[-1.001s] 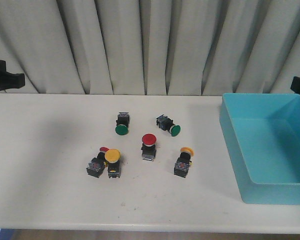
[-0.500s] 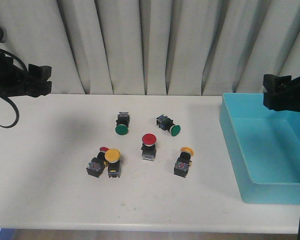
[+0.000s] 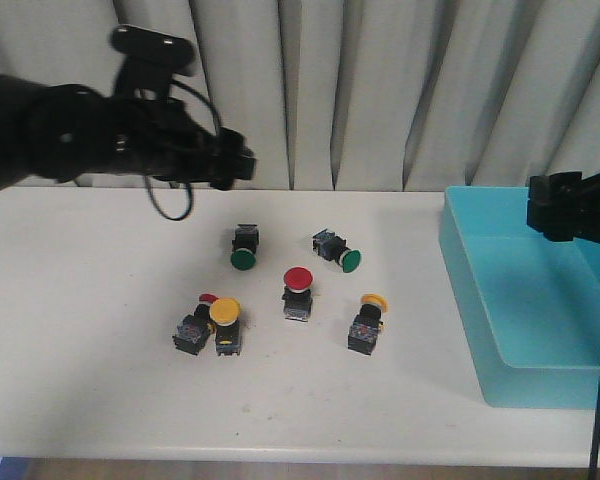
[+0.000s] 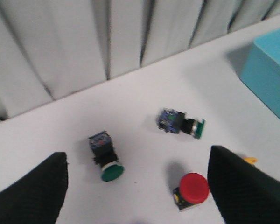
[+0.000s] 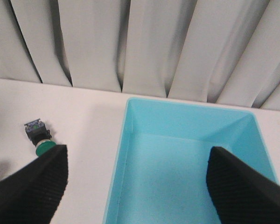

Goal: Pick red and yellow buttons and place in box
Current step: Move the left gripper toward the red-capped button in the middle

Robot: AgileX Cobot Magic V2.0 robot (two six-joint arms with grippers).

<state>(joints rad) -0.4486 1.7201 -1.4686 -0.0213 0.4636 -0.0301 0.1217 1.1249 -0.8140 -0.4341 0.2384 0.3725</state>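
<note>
A red button (image 3: pixel 298 279) stands mid-table, also in the left wrist view (image 4: pixel 193 186). A yellow button (image 3: pixel 225 312) lies at the front left beside a second red button (image 3: pixel 207 298) that it half hides. Another yellow button (image 3: pixel 374 301) lies to the right. The light-blue box (image 3: pixel 510 385) sits at the right and is empty, as the right wrist view (image 5: pixel 186 105) shows. My left gripper (image 3: pixel 236 163) (image 4: pixel 137 158) is open and empty, in the air behind the buttons. My right gripper (image 3: pixel 550 205) (image 5: pixel 138 150) is open and empty over the box's near-left edge.
Two green-capped buttons (image 3: pixel 243 259) (image 3: pixel 350 261) lie at the back of the cluster, under and beside my left gripper. They also show in the left wrist view (image 4: pixel 111 171) (image 4: pixel 196 129). A grey curtain (image 3: pixel 340 90) hangs behind the table.
My left arm has swung in from the far left to above the back of the button cluster. My right gripper came into view at the box and is still moving.
</note>
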